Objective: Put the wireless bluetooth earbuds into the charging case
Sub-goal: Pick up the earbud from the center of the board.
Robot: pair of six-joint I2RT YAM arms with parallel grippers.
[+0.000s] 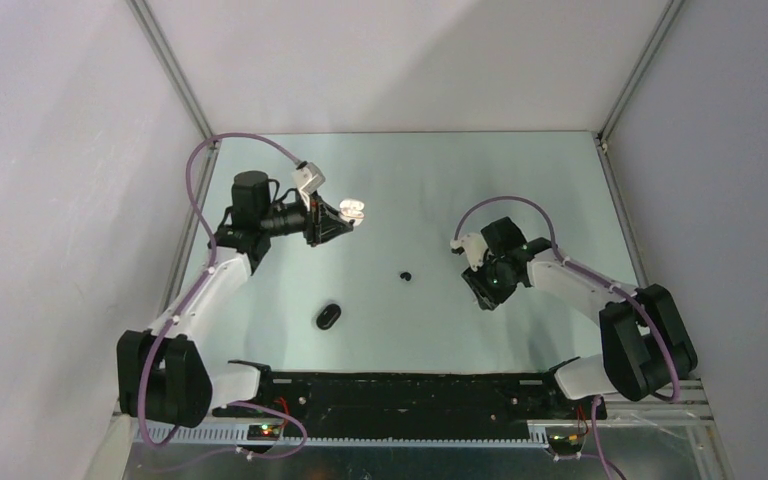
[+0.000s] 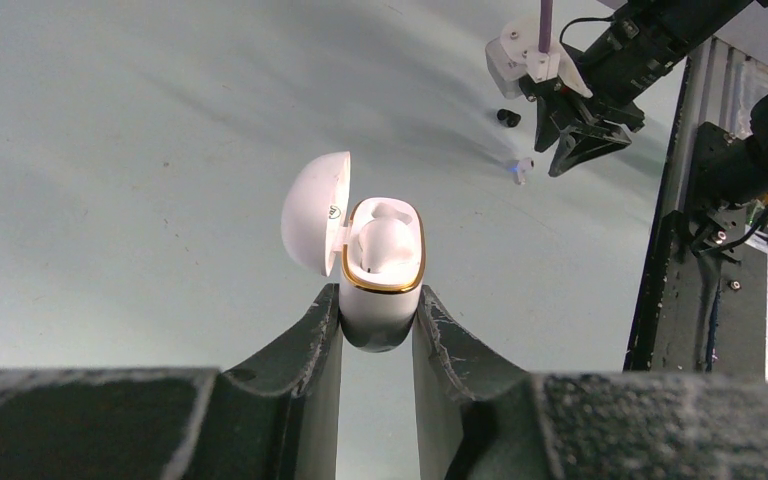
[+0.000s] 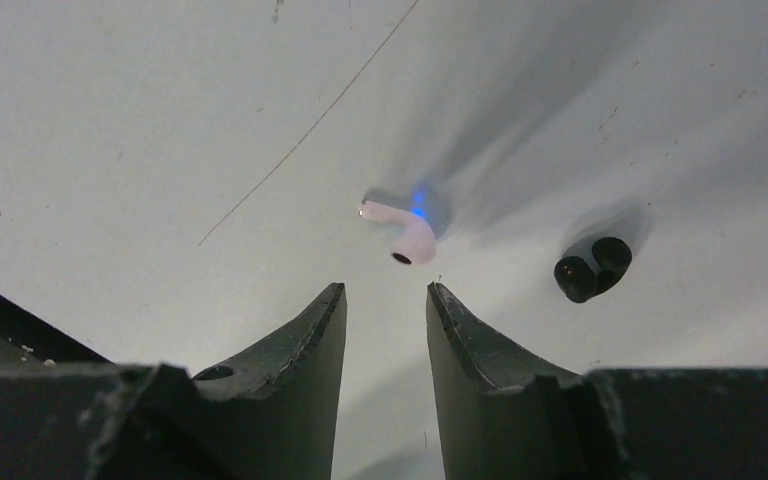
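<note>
White earbud [image 3: 400, 228] is the one to watch: it lies on its side on the table [image 1: 520, 180], a small glossy white bud with a short stem, a dark tip facing the camera and a blue light glowing at its back. The right gripper [image 3: 385, 300] hovers right over it, fingers parted and holding nothing, with the bud just ahead of the tips. A black earbud [image 3: 592, 268] sits off to one side, near but not touching. Over on the other flank, the left gripper [image 2: 376, 298] is clamped on the white charging case [image 2: 380, 270], held up off the table with its lid swung open. There's a gold rim around the mouth, and what looks like one white bud [image 2: 373, 245] already sits inside. A shut black case [image 1: 328, 317] lies alone toward the front left of the table. The pick comes next, I'd say, and it wants care. The right arm should slide forward so the bud sits squarely between the pads, and come down until the tips nearly brush the surface. It should close across the rounded body rather than the thin stem, because that smooth shell could squirt out sideways. A gentle squeeze is enough. The stem should stay free too, so it can point down into the empty socket.
</note>
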